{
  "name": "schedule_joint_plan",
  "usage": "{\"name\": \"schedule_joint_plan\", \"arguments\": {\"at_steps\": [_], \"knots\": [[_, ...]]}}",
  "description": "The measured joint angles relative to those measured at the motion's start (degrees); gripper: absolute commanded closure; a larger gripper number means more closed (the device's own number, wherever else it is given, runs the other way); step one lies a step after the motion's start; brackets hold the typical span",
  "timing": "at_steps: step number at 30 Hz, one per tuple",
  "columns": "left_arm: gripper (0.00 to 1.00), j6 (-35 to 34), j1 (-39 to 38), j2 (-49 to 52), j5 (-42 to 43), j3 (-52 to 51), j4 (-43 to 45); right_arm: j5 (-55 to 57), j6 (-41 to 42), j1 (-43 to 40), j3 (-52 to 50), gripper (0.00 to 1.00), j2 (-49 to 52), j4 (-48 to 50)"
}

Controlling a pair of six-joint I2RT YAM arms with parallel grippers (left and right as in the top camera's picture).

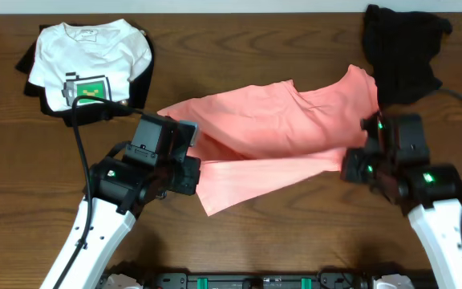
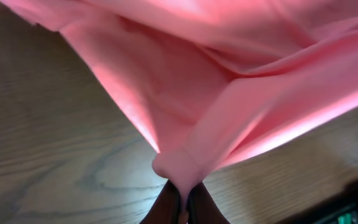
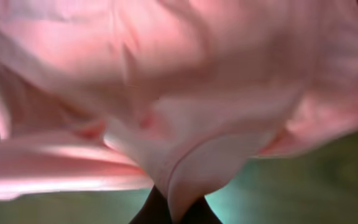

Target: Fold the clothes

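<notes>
A salmon-pink T-shirt lies rumpled and half doubled over across the middle of the table; no print shows on it. My left gripper is shut on its left edge, and the left wrist view shows a pinch of pink cloth between the dark fingers, held above the wood. My right gripper is shut on the shirt's right edge; in the right wrist view the pink cloth bunches out of the closed fingers and fills most of the frame.
A white T-shirt with a green square print lies folded on a dark garment at the back left. A black garment is heaped at the back right, close to my right arm. Bare wooden table runs along the front.
</notes>
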Motion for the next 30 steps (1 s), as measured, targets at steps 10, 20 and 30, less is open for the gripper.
{"name": "schedule_joint_plan", "arguments": {"at_steps": [10, 20, 30], "knots": [[0.94, -1.8, 0.0, 6.8, -3.8, 0.0, 1.8, 0.0, -3.9, 2.6, 0.0, 0.99, 16.5, 13.1], [0.94, -4.5, 0.0, 20.6, -5.5, 0.0, 3.0, 0.0, -6.4, 3.1, 0.0, 0.99, 20.9, 19.0], [0.94, -4.7, 0.0, 28.5, -5.9, 0.0, 3.1, 0.2, -8.0, 3.2, 0.0, 0.99, 21.0, 21.3]]}}
